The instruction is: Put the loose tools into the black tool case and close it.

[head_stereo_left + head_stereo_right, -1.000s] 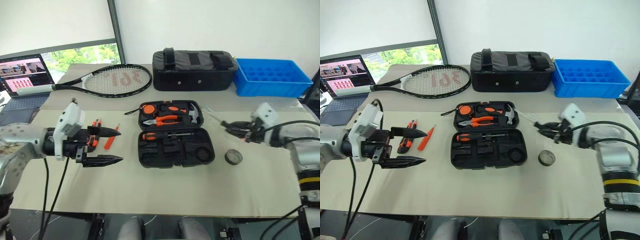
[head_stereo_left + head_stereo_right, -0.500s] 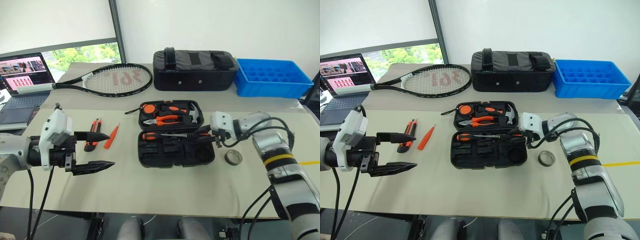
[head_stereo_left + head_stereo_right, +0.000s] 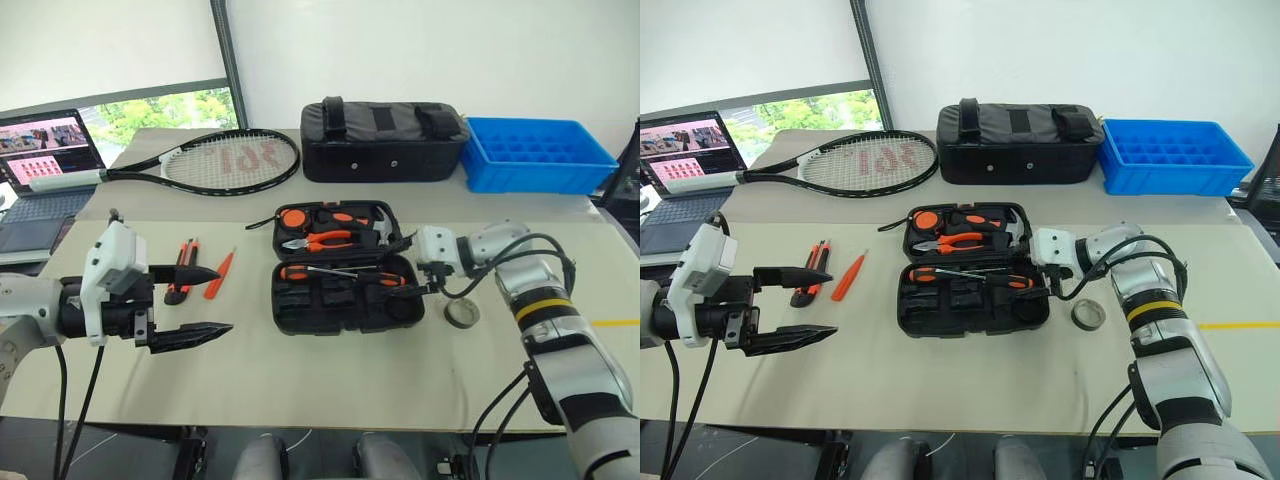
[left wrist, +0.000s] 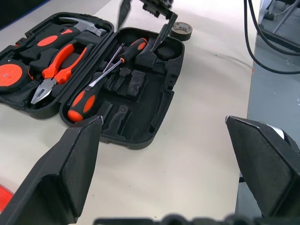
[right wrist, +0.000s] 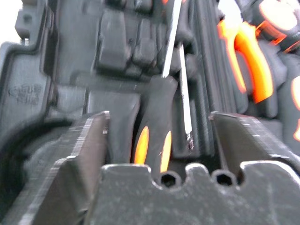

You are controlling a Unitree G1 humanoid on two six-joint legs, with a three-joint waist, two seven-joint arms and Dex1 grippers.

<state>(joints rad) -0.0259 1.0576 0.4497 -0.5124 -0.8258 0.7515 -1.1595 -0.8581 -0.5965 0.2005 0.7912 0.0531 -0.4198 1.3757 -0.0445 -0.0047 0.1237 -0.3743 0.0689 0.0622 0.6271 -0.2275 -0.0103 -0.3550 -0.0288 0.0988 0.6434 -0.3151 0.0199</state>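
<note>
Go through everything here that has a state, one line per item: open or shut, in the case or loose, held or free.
black tool case: open, lid flat on the table.
two screwdrivers: lying in the case, crossed.
right gripper: open over the case, holding nothing.
left gripper: open, empty.
utility knife: loose on the table.
thin orange tool: loose on the table.
tape roll: loose, right of the case.
laptop: open, screen lit.

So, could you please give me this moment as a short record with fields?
case: black tool case lies open on the table
in case: two screwdrivers, crossing
right gripper: open above the second screwdriver's handle
left gripper: open, holding nothing
still loose: utility knife, thin orange tool, tape roll
behind: tennis racket, fabric bag, blue tray, laptop
</note>
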